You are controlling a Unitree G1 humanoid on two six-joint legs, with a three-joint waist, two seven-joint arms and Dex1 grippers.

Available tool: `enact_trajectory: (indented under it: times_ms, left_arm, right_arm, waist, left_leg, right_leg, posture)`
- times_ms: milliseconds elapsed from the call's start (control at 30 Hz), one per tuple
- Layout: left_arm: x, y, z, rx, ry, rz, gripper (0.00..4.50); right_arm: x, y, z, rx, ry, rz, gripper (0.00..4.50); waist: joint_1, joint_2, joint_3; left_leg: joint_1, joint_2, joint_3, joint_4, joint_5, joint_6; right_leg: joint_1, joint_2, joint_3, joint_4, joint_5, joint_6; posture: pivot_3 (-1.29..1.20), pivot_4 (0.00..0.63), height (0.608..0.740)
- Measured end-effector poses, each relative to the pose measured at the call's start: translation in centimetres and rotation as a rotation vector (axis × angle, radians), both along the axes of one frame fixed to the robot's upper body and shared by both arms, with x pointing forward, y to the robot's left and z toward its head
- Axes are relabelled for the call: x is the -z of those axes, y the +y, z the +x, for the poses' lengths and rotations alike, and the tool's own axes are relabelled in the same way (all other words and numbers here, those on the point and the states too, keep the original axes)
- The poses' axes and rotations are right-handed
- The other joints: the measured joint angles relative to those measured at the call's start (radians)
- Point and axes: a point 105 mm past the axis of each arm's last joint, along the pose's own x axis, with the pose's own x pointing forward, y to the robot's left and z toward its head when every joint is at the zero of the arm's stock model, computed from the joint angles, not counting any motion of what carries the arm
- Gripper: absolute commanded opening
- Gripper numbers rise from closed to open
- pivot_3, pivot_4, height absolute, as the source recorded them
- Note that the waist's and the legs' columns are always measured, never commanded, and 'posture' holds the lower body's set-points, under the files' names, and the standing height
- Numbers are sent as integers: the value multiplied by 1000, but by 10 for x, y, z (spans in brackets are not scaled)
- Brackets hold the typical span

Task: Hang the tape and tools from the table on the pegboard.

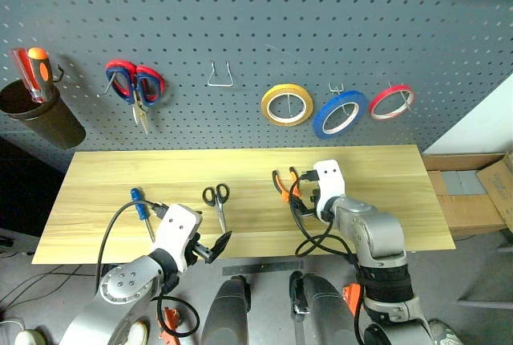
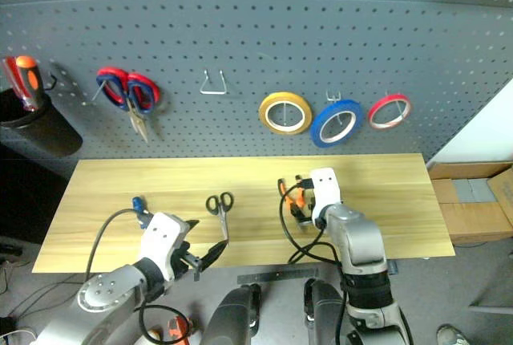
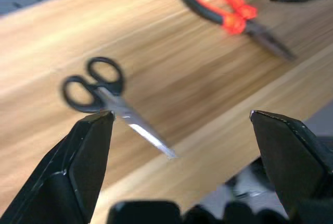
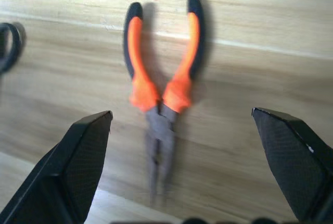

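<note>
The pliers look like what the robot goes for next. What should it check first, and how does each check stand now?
1. Right gripper open: ok.
2. Pliers lined up between its fingers: ok.
3. Pliers lying free on the table, touching nothing else: ok.
4. Left gripper open and holding nothing: ok.
5. Free hook on the pegboard: ok.
6. Hook fits the pliers: cannot tell.

Grey floor (image 1: 481, 281) with cardboard boxes (image 1: 481, 192) at right.
</note>
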Motion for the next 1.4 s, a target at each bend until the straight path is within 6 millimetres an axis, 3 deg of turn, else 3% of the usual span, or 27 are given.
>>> enact_trajectory:
  times_ms: [233,533,1400]
  left_arm:
    - [-1,8,-5,25,-50,56,4500]
    - [0,8,-6,10,-53,45,4500]
    - [2,5,-6,-2,-54,12,4500]
  right_arm:
    - [5,9,12,39,57,-48,4454]
    - [22,13,22,70,76,-98,4454]
    - [15,31,54,32,12,-213,4454]
  waist:
    - [0,1,7]
    - [-1,1,10]
    - [-1,1,15]
  left_leg:
    - [-1,0,1,-15,0,1]
    - [-8,0,1,-14,-2,2]
    - [-7,1,1,-14,-2,2]
  right_leg:
    - [-2,0,0,-12,0,0]
    - [-6,0,-1,-15,0,0]
    - [-6,0,-1,-16,0,1]
  posture:
    - [177,372,740]
    - [186,380,740]
    - [200,368,740]
